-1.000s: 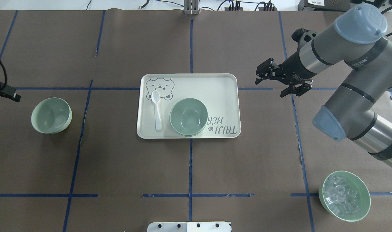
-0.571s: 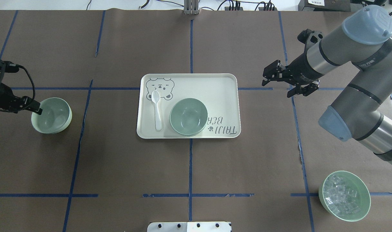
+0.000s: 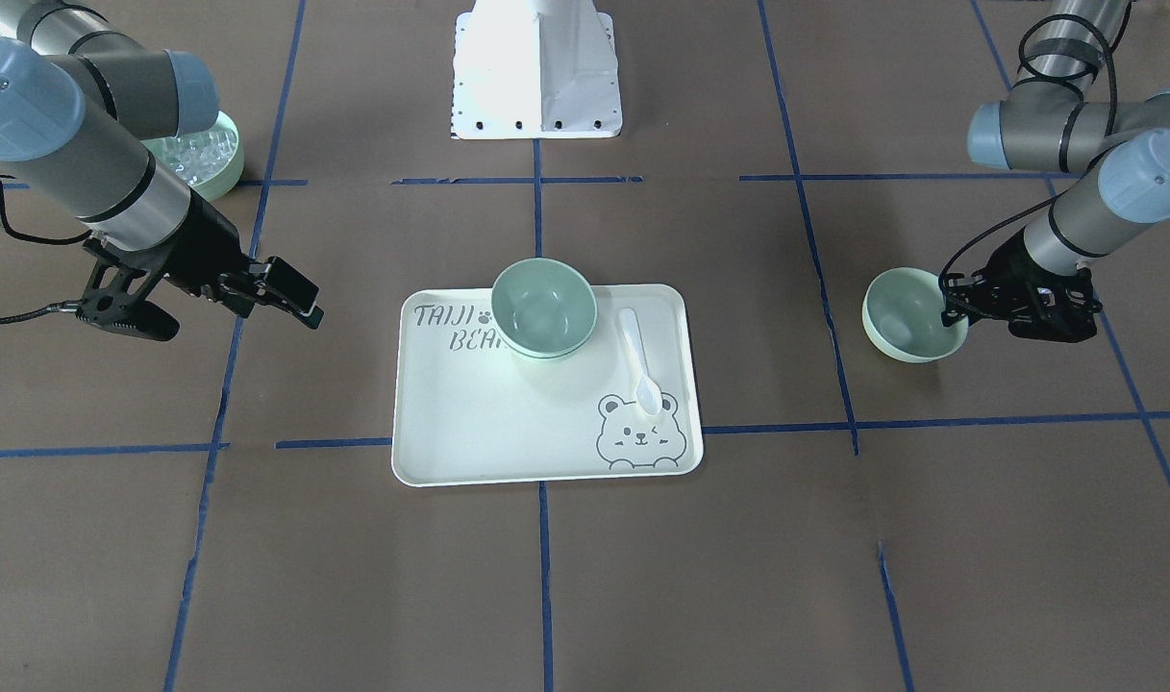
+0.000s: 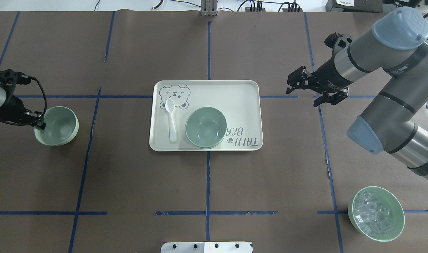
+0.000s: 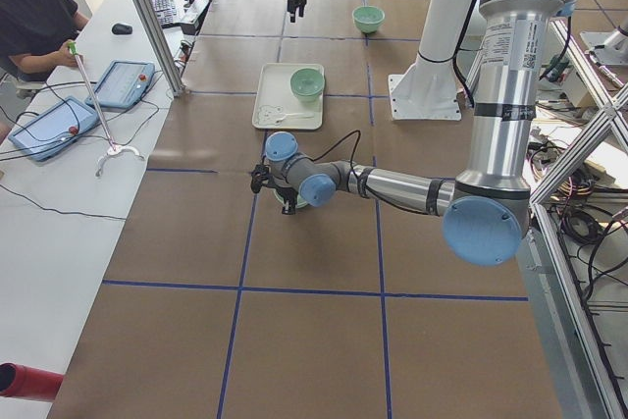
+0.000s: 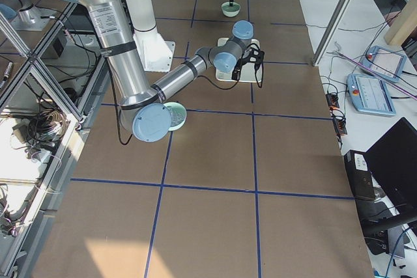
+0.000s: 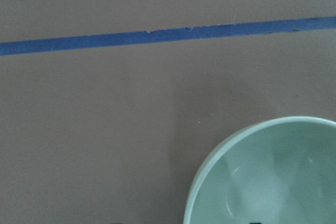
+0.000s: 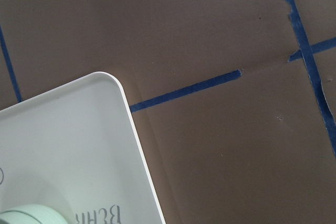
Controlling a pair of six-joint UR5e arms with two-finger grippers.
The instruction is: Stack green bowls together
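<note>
Green bowl (image 4: 61, 126), the single one, stands upright on the table (image 4: 129, 182) at the left edge of the overhead view. The left claw (image 4: 41, 123) is at this bowl's left rim there. In the front-facing view the same claw (image 3: 955, 308) is at the right rim of the bowl (image 3: 907, 317). It cannot be told from any view whether the fingers are clenched on the rim or released. The left wrist view shows only the bowl's rim and inner wall (image 7: 273, 182) in the lower right corner, with a blue tape line (image 7: 168, 35) across the upper part.

The right claw (image 4: 301, 97) is released: its two fingers are spread wide and hold nothing. It hangs over bare table right of center in the overhead view, near the upper right corner of the tray (image 4: 217, 95) but clear of it. The right wrist view shows that tray corner (image 8: 68, 145) in its lower left.

Nested green bowls (image 4: 205, 127) stand upright on the tray, in its lower middle part in the overhead view. Two rims show one under the other at the lower edge. These bowls are well apart from the single bowl. A white spoon (image 4: 171, 121) lies on the tray just left of them, not touching, with its scoop on the bear print.

A green bowl of clear cubes (image 4: 375, 213) stands at the lower right of the overhead view, well apart from everything else.
</note>
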